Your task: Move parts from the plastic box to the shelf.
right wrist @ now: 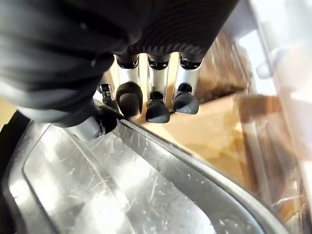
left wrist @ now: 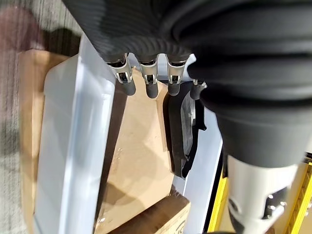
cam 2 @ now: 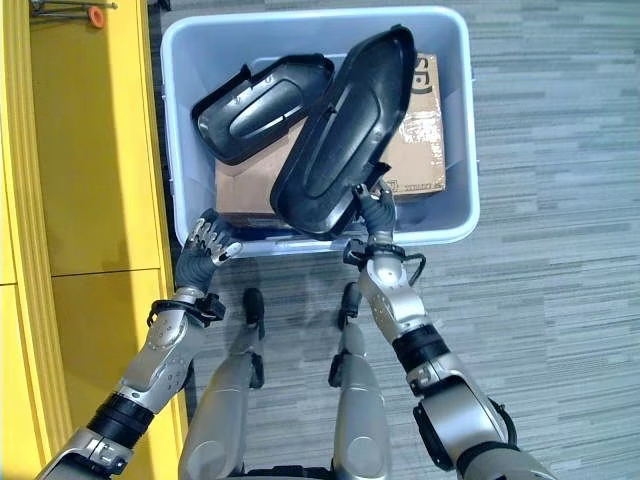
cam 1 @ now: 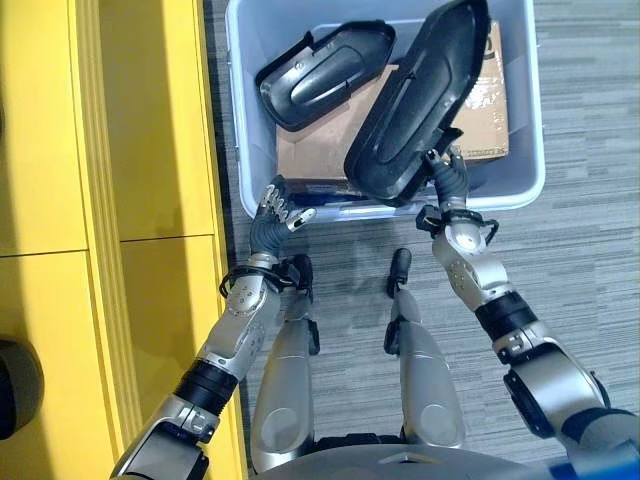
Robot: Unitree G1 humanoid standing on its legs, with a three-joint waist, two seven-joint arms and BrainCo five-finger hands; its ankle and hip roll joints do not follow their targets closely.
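Observation:
A long black plastic part point(cam 1: 420, 100) hangs tilted over the near rim of the pale blue plastic box point(cam 1: 535, 120). My right hand point(cam 1: 447, 180) is shut on its lower edge, fingers point(right wrist: 156, 105) curled over the rim of the part point(right wrist: 122, 185) and thumb on the other side. A second, shorter black part point(cam 1: 320, 75) lies in the box's back left on cardboard point(cam 1: 320, 155). My left hand point(cam 1: 278, 205) hovers at the box's near left corner, open, with its fingers point(left wrist: 148, 80) above the box wall point(left wrist: 83, 136) and holding nothing.
The yellow shelf point(cam 1: 100, 200) runs along the left, close beside the box. A small orange item point(cam 2: 95, 15) lies at its far end and a dark round object point(cam 1: 15, 385) sits at its near left edge. Grey striped carpet point(cam 1: 590, 250) spreads to the right.

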